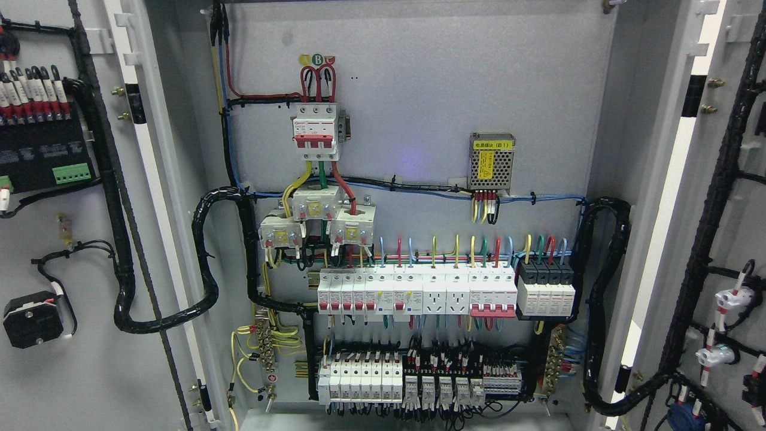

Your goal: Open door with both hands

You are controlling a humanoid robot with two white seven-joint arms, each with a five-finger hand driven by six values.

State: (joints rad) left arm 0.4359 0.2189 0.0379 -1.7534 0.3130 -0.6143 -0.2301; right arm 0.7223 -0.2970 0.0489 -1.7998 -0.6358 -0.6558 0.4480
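- The grey metal cabinet point(419, 120) is wide open, full of switches and wires.
- Its left grey door point(66, 371) and right grey door point(727, 197) swing out to each side of the cabinet.
- No robot hand shows, so its state cannot be told.

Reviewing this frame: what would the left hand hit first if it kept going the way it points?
No telling: neither hand is in view. Both doors, left and right, stand open, showing the cabinet's breakers.
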